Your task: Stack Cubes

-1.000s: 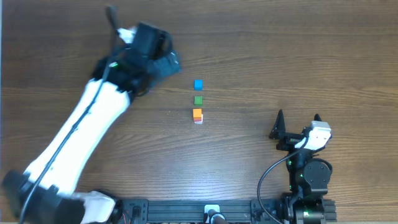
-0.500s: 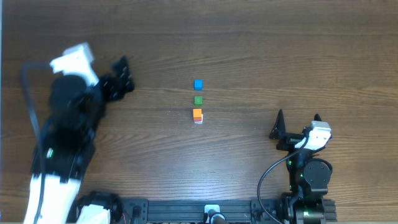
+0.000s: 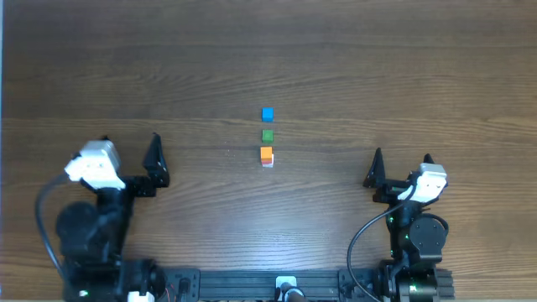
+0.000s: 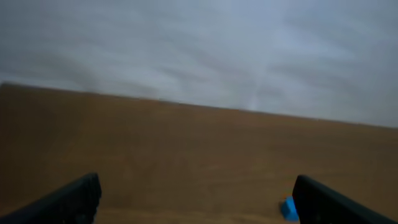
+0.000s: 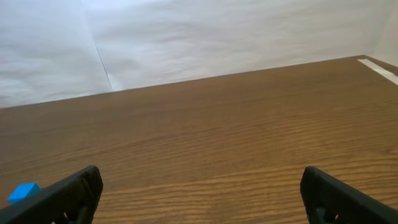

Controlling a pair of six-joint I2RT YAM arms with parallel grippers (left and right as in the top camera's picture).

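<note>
I see 2 small, flat-faced cubes and a stack of such cubes in a straight line at the middle of the wood-grain counter [image 3: 403, 67], each apart from the next. The blue cube [image 3: 267, 114] is farthest, then the green cube [image 3: 267, 135], and the stack with the orange cube [image 3: 266, 153] on top is nearest (a pale sliver shows at its near edge). My left pincer [image 3: 130, 144] and right pincer [image 3: 403, 156] are both spread wide with nothing between the fingers, well apart from the cubes.

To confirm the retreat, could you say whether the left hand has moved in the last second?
Yes: the left hand withdrew down the top view, away from the blue cube.
</note>
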